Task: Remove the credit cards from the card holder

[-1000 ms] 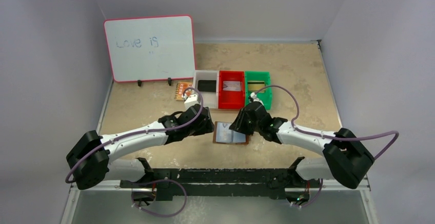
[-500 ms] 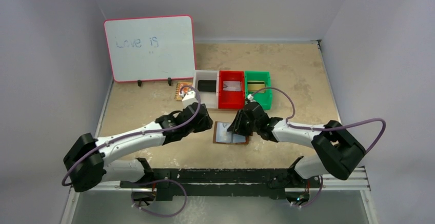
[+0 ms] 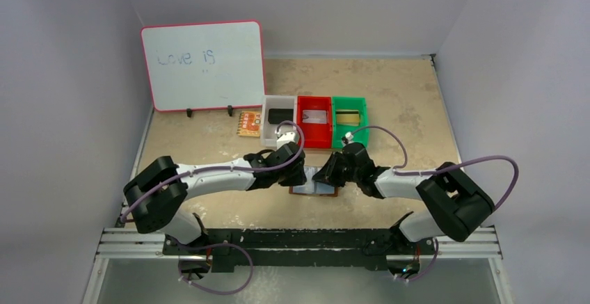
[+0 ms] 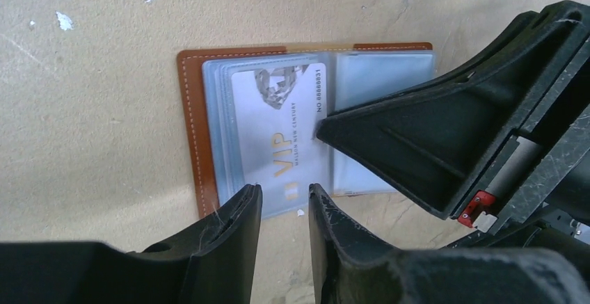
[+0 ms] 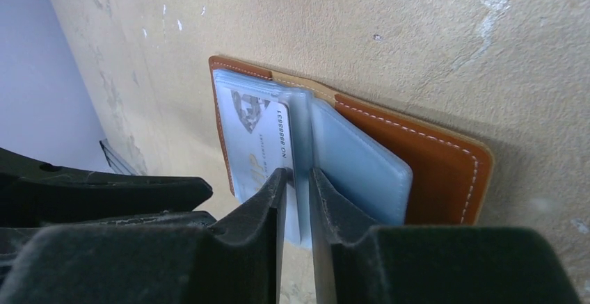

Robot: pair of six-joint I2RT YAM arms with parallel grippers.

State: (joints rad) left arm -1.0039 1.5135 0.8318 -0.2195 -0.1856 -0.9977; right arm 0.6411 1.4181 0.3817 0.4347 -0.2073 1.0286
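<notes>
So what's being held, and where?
Right end effector straddles the card holder's middle sleeve, grip unclear; left end effector, parted over the card's edge, holds nothing.

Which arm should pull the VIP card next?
Left. The left gripper sits at the edge of the VIP card, jaws slightly apart. The right gripper straddles a clear sleeve at the fold of the card holder, better suited to steadying it.

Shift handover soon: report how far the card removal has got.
Done, apparently: cards lie in the white bin, red bin and green bin. In hand: left hand at the VIP card edge, right hand straddling the card holder sleeves. Left: that card, still pocketed.
</notes>
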